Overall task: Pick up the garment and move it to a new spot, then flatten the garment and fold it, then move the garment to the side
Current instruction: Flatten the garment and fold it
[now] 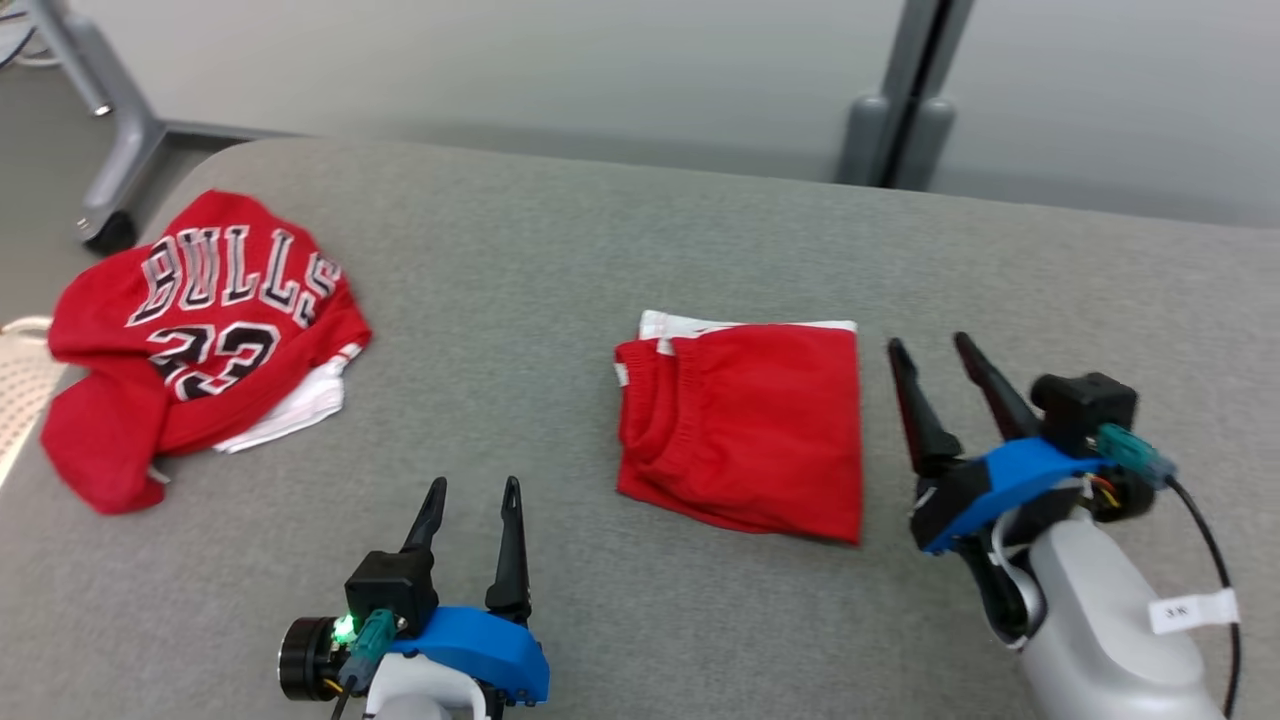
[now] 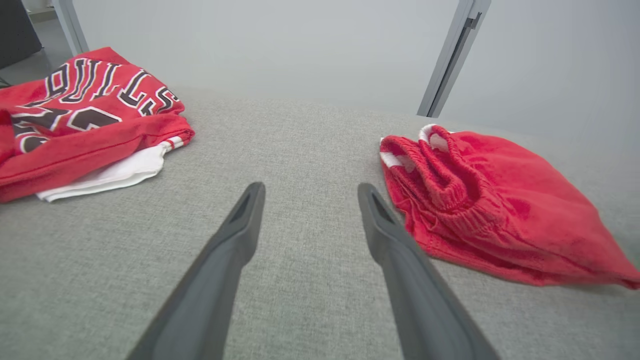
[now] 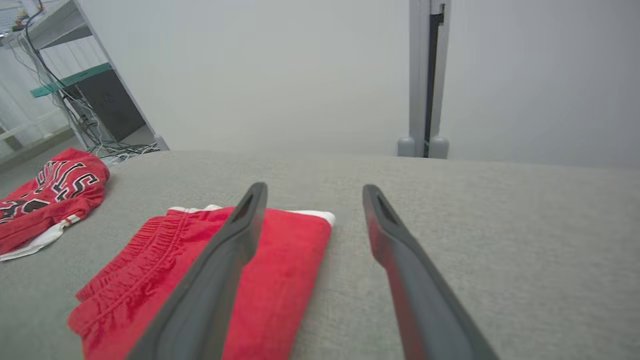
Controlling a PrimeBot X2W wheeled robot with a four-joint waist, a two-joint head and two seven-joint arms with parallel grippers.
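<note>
The folded red shorts [image 1: 745, 430] lie flat mid-table [image 1: 560, 230], with the waistband edge running 12 to 6 o'clock in the head view. The right gripper [image 1: 928, 342], fingers spread and empty, sits just beside their right edge, with the shorts at its 9 o'clock. The left gripper [image 1: 475, 484], also spread and empty, has them at 2 o'clock, farther off. The right arm looks better placed for the sideways move.

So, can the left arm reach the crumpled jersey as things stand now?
Probably yes. The left gripper is open, holds nothing, and only bare grey surface lies between it and the jersey. The folded shorts lie on its other side, out of the way.
</note>
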